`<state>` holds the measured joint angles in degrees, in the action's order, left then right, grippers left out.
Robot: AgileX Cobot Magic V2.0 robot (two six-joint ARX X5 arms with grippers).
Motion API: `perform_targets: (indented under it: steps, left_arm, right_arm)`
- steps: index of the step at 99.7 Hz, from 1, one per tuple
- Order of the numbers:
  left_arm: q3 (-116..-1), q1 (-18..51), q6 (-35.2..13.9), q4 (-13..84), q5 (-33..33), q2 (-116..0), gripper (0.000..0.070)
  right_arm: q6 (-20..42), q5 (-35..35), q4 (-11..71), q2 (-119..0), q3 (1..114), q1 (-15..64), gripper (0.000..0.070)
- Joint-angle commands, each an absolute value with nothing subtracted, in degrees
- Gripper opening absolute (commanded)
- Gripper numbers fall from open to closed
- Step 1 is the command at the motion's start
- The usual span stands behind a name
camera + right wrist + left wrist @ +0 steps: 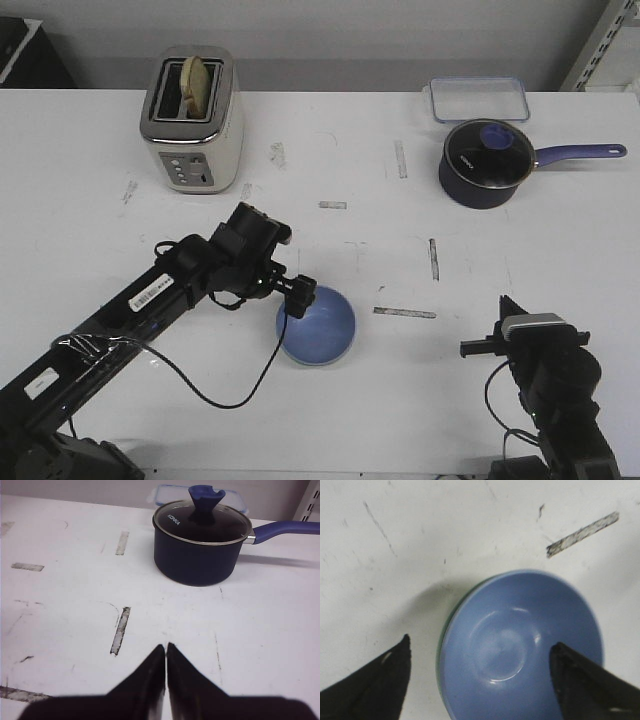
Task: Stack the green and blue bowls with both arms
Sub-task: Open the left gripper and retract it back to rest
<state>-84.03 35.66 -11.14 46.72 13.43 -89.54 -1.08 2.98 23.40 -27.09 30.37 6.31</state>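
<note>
The light blue bowl (320,325) sits on the white table (400,250) in front of centre. In the left wrist view the blue bowl (520,645) rests inside the green bowl (439,655), of which only a thin rim sliver shows. My left gripper (298,297) hovers at the stack's left rim, open and empty; in its wrist view the left gripper (481,644) has one finger over the bowl and one outside it. My right gripper (505,305) is shut and empty at the front right, away from the bowls; the right wrist view shows the right gripper (166,645) above bare table.
A toaster (192,120) with bread stands at the back left. A dark blue lidded saucepan (487,162) stands at the back right, handle pointing right, with a clear lidded container (478,98) behind it. The saucepan (200,545) is ahead of the right gripper.
</note>
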Motion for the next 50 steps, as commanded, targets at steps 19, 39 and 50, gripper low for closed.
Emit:
perform_targets:
  steps: [19,39,50]
  left_arm:
    - [-94.5,31.1,-5.7,51.2,12.0,-90.1,0.0014]
    - [-97.6,25.7,-3.2,53.3,7.4,-89.3,0.0001]
    - [-97.5,22.5,-1.9,55.7,3.0,-88.2,0.0001]
  right_arm:
    - [-0.9,3.0,22.8,-27.4,30.8,6.4,0.0000]
    - [-0.9,3.0,22.8,-27.4,30.8,6.4,0.0000]
    - [-0.9,3.0,22.8,-27.4,30.8,6.4,0.0000]
